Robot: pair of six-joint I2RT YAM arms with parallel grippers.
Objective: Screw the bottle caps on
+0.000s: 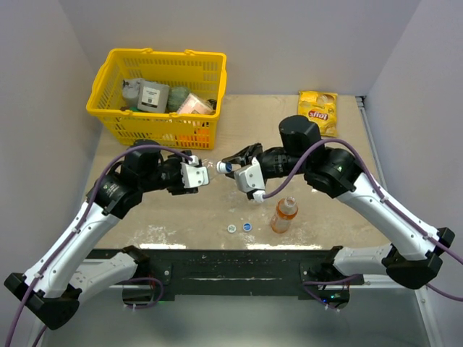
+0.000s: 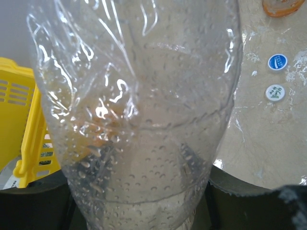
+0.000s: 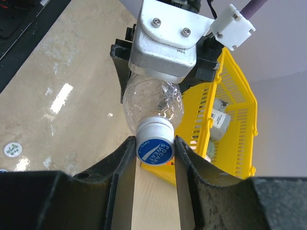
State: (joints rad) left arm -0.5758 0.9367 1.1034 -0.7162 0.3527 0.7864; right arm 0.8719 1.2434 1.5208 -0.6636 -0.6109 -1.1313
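Note:
My left gripper point(image 1: 197, 173) is shut on a clear bottle point(image 2: 139, 110), holding it tilted above the table. The bottle fills most of the left wrist view and hides part of that gripper's fingers. A blue cap point(image 3: 155, 147) sits on the bottle's neck. My right gripper point(image 3: 154, 153) is shut on this cap, one finger pressed against each side. An orange bottle point(image 1: 284, 215) stands upright on the table below the right arm. Two loose caps lie near it, one whitish point(image 1: 231, 229) and one blue point(image 1: 247, 226).
A yellow basket point(image 1: 98, 108) full of goods stands at the back left, just behind the two grippers. A yellow snack packet point(image 1: 318, 110) lies at the back right. Grey walls close in the table on the left and right.

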